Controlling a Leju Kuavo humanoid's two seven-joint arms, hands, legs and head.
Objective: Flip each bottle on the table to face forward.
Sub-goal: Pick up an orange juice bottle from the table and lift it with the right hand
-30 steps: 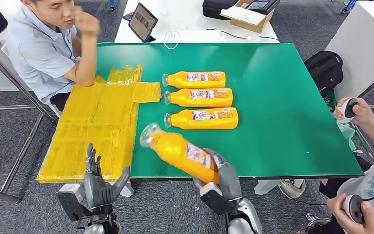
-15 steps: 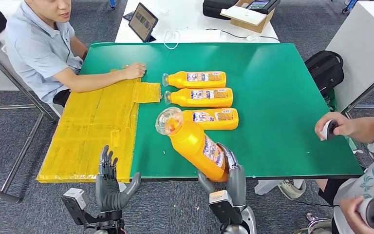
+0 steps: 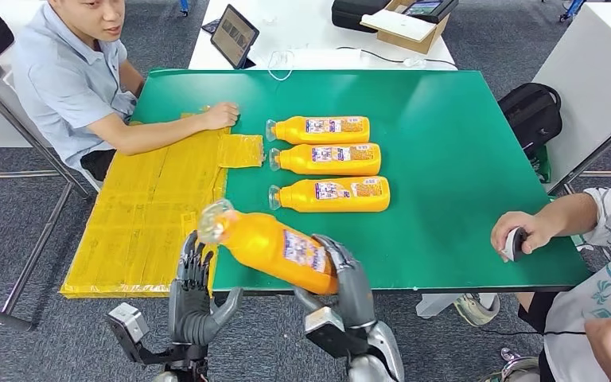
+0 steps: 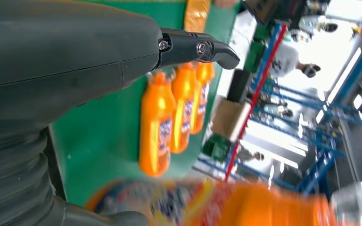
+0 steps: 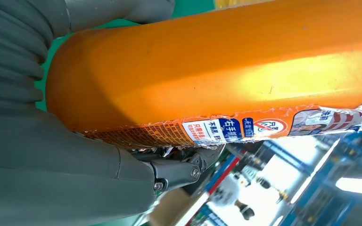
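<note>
My right hand [image 3: 348, 288] grips the base of an orange bottle [image 3: 269, 245], lifted over the table's near edge with its clear cap pointing left and its label up. The right wrist view shows that bottle [image 5: 226, 70] close up, pressed against my palm. My left hand [image 3: 195, 298] is raised with fingers spread just below the bottle's cap end, holding nothing. Three more orange bottles [image 3: 318, 129] [image 3: 326, 159] [image 3: 330, 194] lie in a column on the green table [image 3: 461, 159], caps to the left, labels up. In the left wrist view these lying bottles [image 4: 156, 123] sit beyond my fingers.
Yellow taped cardboard [image 3: 155, 207] covers the table's left part, and a seated person's forearm [image 3: 167, 127] rests on it. Another person's hand [image 3: 521, 231] holds a controller at the table's right edge. A white table with a tablet [image 3: 233, 36] stands behind.
My right hand swung the held bottle from steeply upright, cap toward the far side, down to the left. My left hand rose closer under its cap end. The person's hand at right moved inward.
</note>
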